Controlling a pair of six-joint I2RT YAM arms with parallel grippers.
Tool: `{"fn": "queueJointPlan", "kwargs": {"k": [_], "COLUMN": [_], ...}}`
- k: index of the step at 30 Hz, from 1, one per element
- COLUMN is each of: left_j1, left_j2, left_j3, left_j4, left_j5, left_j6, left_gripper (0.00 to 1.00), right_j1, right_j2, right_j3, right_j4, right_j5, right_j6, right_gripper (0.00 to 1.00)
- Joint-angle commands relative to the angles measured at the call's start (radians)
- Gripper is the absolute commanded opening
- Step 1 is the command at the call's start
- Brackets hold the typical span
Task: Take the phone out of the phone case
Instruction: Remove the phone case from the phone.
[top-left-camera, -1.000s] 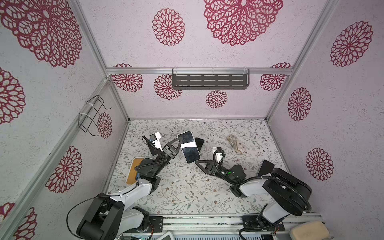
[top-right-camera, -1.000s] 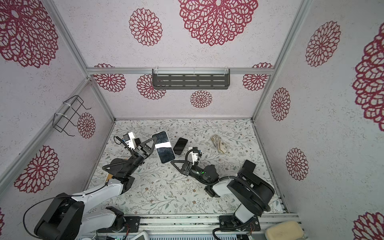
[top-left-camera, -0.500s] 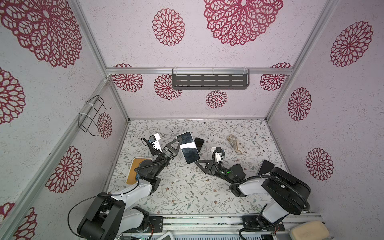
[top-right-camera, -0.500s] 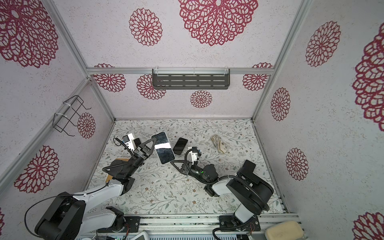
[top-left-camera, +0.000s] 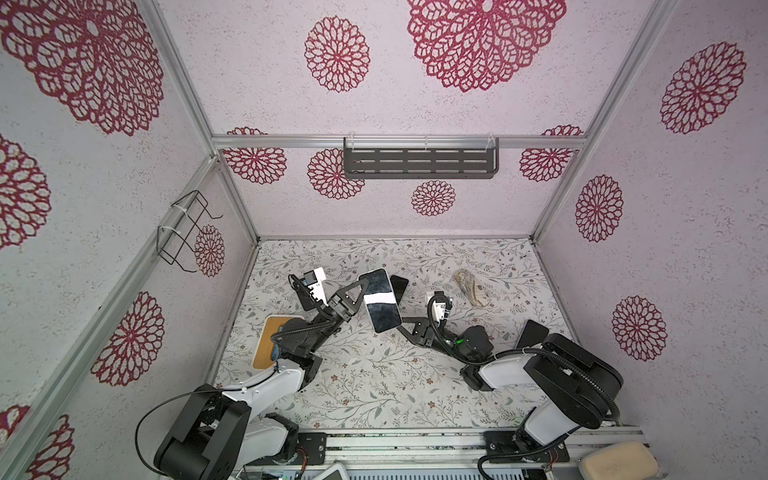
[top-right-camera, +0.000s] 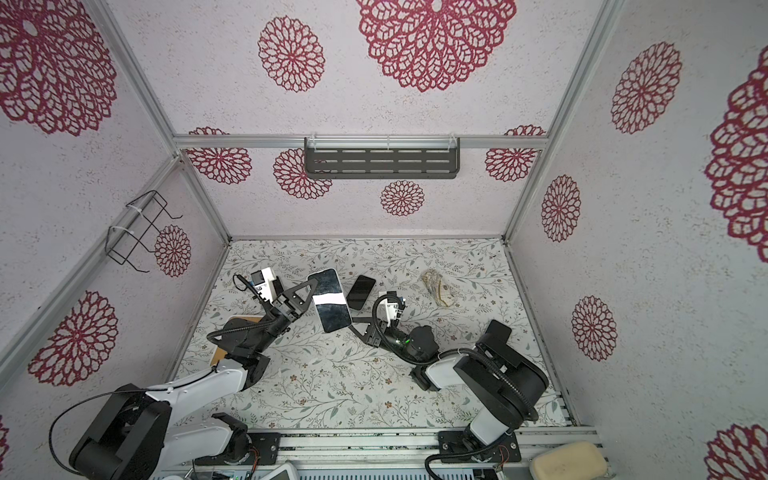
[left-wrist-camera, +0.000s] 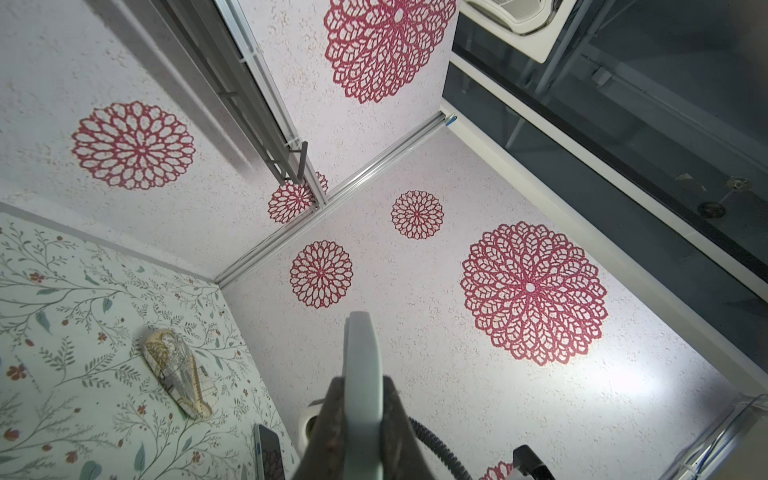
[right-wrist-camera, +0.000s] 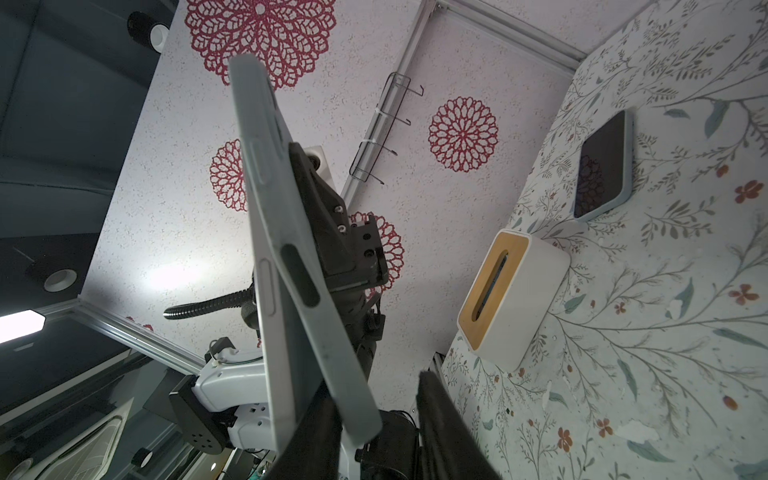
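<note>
We judge the main danger to be a drop. Our left gripper (top-left-camera: 362, 296) is clamped tight on the side of the phone case (right-wrist-camera: 328, 336). It holds the case tilted well above the floral table (top-left-camera: 374, 386), with the screen of the phone (top-left-camera: 383, 318) facing up. In the right wrist view the case looks parted from the phone at its lower end, the two forming a narrow V joined at the far end.

If the left fingers pinch phone and case together, a pull may free nothing or drag the whole lot out of the grip. If they pinch the case alone, the phone could slide free and fall. A second cased phone (top-left-camera: 398, 286) lies on the table just behind and could be struck.

Our right gripper (right-wrist-camera: 376, 399) has its jaws partly apart around the loose lower end of the case. One finger (right-wrist-camera: 440, 419) is clear of it, so nothing is clamped there. Closing on so thin a lip, it may slip off, or bend the case rather than peel it.

The wire rack (top-left-camera: 183, 232) on the left wall holds nothing we can see. The white box with a slotted wooden lid (right-wrist-camera: 536, 303) stands on the table beside the left arm, with something dark in its slot; we cannot tell what. The dark slotted shelf (top-left-camera: 419, 162) on the back wall shows no contents from below. A crumpled clear packet (top-left-camera: 469, 286) lies further right; what is inside is unclear.
</note>
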Motion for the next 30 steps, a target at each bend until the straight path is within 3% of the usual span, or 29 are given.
{"fn": "queueJointPlan", "kwargs": {"k": [1,13,25,30], "left_j1": [-0.008,0.015,0.019,0.014], "left_j2": [-0.034,-0.013,0.117,0.189], "left_j3": [0.003,0.026,0.026,0.032], "left_j4": [-0.021,-0.038,0.0,0.045], "left_j5": [0.056,0.062,0.09,0.108], "left_j6": [0.024,-0.006,-0.013,-0.024], "left_gripper": [0.0,0.0,0.0,0.0], "right_j1": [-0.018,-0.019,-0.021,-0.024], "right_j2": [-0.035,-0.056,-0.089,-0.148], "right_j3": [0.034,-0.004,-0.08,-0.092], "right_j4": [0.127,0.129,0.125,-0.018], "right_j5": [0.017,-0.022,-0.08,-0.078], "right_j6": [0.014,0.024,0.067,0.008], "right_gripper": [0.35,0.23,0.01,0.0]}}
